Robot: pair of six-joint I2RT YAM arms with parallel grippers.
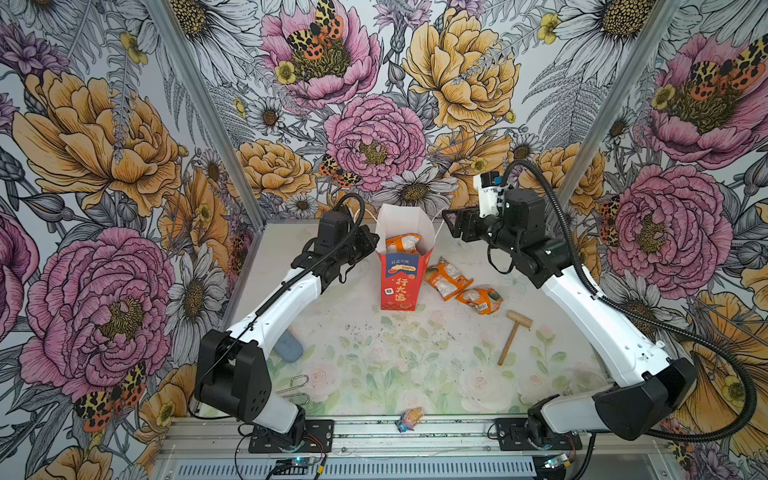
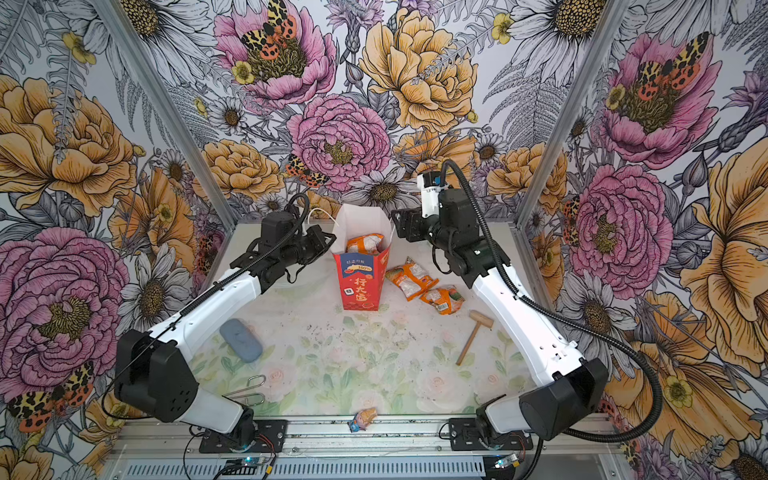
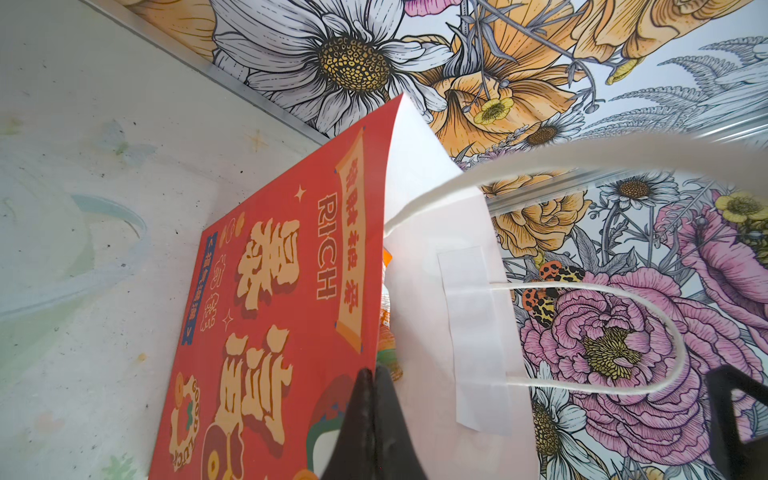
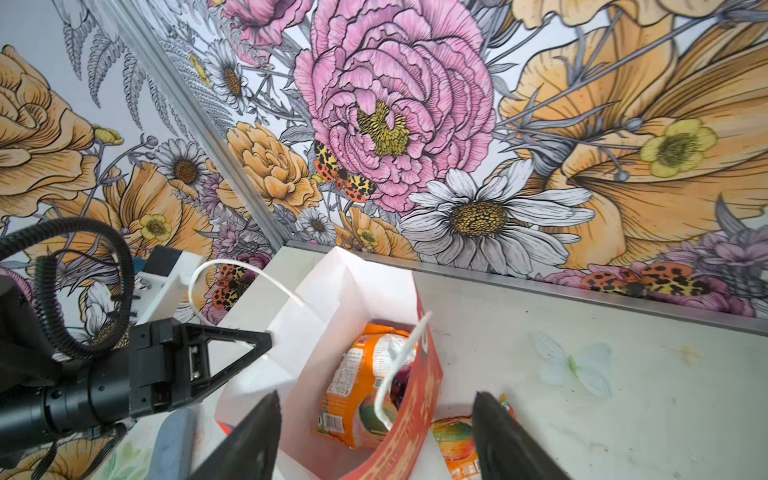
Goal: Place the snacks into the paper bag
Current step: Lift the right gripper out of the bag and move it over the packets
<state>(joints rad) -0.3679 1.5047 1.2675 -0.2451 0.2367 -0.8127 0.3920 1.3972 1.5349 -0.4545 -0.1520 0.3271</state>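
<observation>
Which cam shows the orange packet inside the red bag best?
Right wrist: it looks down into the paper bag, showing most of the orange packet inside. In both top views only its upper end shows above the bag's near wall. Left wrist catches just an orange sliver past the bag's edge.

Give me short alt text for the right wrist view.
An open red paper bag holds an orange snack packet, seen from above between the open jaws of the right gripper. The left gripper pinches the bag's rim; another orange packet lies beside it.
</observation>
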